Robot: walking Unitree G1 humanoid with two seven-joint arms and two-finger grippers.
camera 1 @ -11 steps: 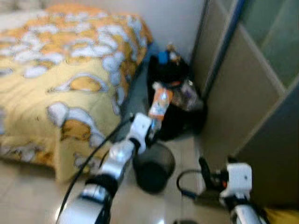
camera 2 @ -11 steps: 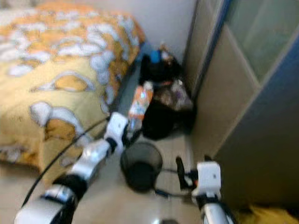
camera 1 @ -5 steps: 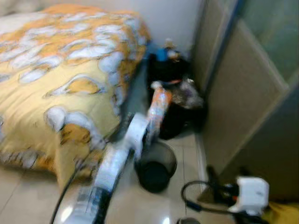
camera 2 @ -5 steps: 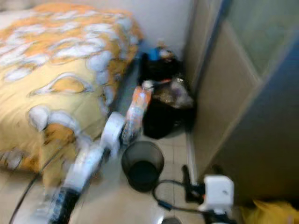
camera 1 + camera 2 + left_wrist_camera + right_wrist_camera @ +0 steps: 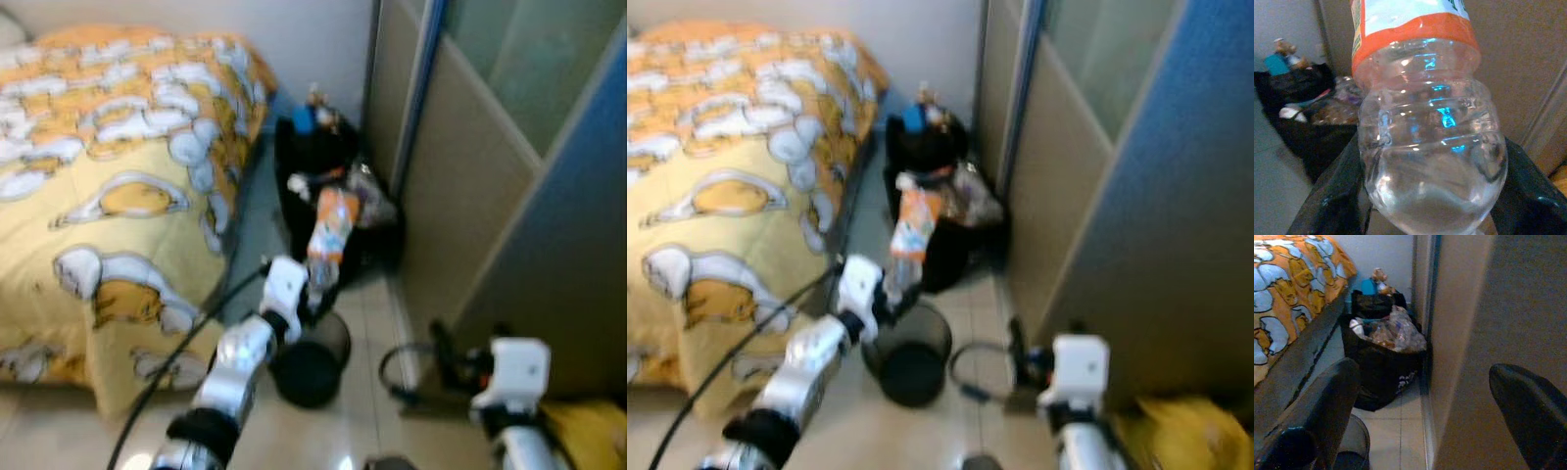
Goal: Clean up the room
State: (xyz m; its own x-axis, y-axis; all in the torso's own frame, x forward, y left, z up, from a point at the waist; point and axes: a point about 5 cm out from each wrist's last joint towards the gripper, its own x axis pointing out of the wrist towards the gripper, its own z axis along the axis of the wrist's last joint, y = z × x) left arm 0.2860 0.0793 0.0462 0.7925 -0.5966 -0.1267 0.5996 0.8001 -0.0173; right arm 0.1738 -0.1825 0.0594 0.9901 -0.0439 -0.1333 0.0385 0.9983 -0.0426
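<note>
My left gripper is shut on a clear plastic bottle with an orange label, held upright just above the far rim of a black mesh wastebasket on the floor. In the left wrist view the bottle sits between the two black fingers. My right gripper is low at the right, near the sliding door, and its fingers stand wide apart with nothing between them.
A bed with a yellow and orange patterned cover takes up the left. A full black rubbish bag sits in the corner behind the basket. A sliding door and panel wall bound the right. Something yellow lies at the bottom right.
The camera has shifted, so the scene sits further left in the picture. The left gripper still holds the bottle above the basket. The right gripper stays low at the right.
</note>
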